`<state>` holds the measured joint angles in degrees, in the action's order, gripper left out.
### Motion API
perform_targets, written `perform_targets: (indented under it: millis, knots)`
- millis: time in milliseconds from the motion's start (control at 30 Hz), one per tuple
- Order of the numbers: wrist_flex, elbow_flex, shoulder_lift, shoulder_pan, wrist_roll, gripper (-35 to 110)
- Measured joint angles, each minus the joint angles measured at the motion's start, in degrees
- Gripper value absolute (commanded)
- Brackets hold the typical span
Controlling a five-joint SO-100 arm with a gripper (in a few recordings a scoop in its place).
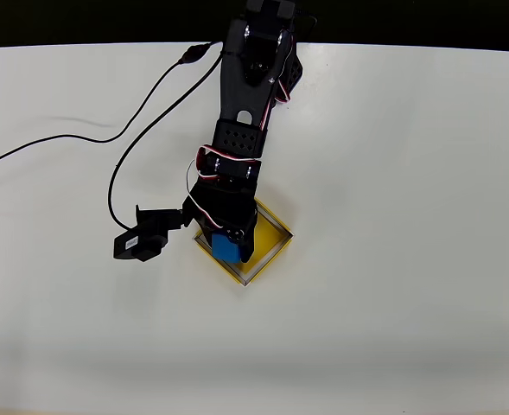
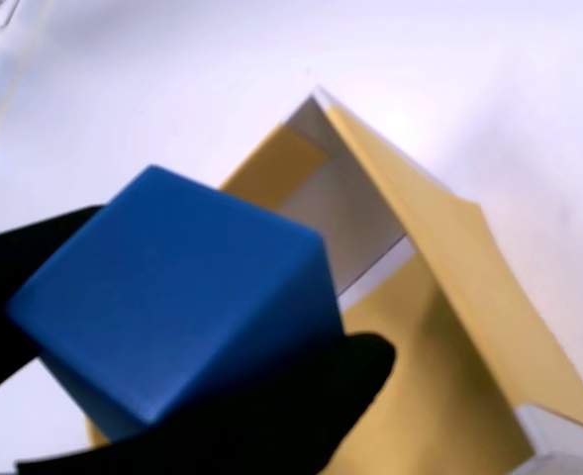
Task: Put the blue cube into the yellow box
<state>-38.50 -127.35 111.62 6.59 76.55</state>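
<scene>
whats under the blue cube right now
The yellow box lies below the blue cube, which the end effector holds. In the wrist view its yellow floor shows beside the cube; the part directly beneath is covered.

Cube (image 1: 228, 248) between the fingers (image 2: 301, 416), over the box (image 1: 271, 245), mid-table (image 1: 410, 173).

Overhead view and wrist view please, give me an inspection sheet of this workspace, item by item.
Surface: white table, bare where seen.
Job's things: blue cube held tilted over the yellow box; not yet released.
Clutter: nothing seen.
Grippers: gripper shut on the blue cube, black fingers on opposite faces.
Cables: black cable looping over the table left of the arm.
Surroundings: dark strip beyond the table's far edge.
</scene>
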Motion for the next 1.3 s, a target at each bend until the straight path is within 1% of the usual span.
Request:
perform_targets:
  millis: [333, 533, 700, 833, 1100, 1300]
  knots:
    - [2.55, -2.46, -0.18, 0.00, 1.76, 33]
    - [2.81, -2.46, 0.35, -0.09, 2.02, 32]
    - [-1.76, -2.46, 6.33, -0.88, 3.96, 26]
    - [-7.82, -2.46, 12.66, -2.55, 4.92, 17]
    - [-20.30, -2.81, 29.88, -7.12, 5.10, 9]
    - [-29.09, -7.91, 43.95, -10.28, 6.33, 0]
